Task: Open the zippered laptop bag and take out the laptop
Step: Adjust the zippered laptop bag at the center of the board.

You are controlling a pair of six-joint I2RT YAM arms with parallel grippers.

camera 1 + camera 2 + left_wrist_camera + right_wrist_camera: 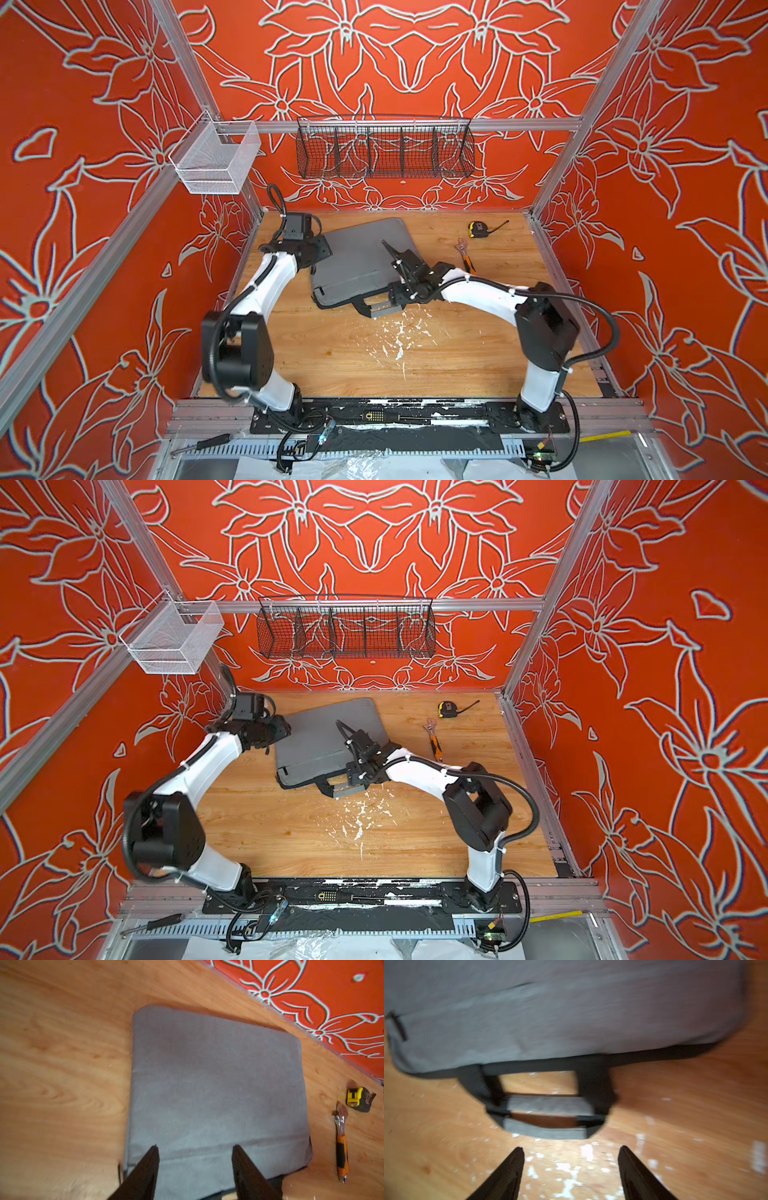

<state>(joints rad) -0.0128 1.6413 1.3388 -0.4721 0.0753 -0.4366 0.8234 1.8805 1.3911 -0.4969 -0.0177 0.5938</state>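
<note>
A black-handled screwdriver (203,444) lies on the metal front rail (602,409), nearest the viewer, by the left arm's base. Beyond it spreads the pale wooden tabletop (332,365), scarred with white paint flecks (399,336) near its middle.

Just past the flecks, two dark-and-grey strap handles (548,1113) rest on the wood, one partly over the other. The right gripper (571,1148) hangs above the flecks, just short of the handles and pointing toward them. Its jaws stand wide apart with nothing between them.

The handles belong to a large, flat, grey fabric zippered laptop bag (357,257) with rounded corners. It lies flat on the tabletop, left of centre and toward the far side, turned slightly askew, with dark zipper edging along its near edge.

The left gripper (195,1147) sits over the bag's left side. Its jaws are spread and hold nothing; whether their tips touch the fabric cannot be told.

Right of the bag, apart from it, lies a silver adjustable wrench (465,255) with an orange-and-black handle. A yellow-and-black tape measure (478,229) sits just beyond the wrench.

On the far rail hang a long black wire basket (384,151) and, at the left corner, a white mesh basket (216,160).
</note>
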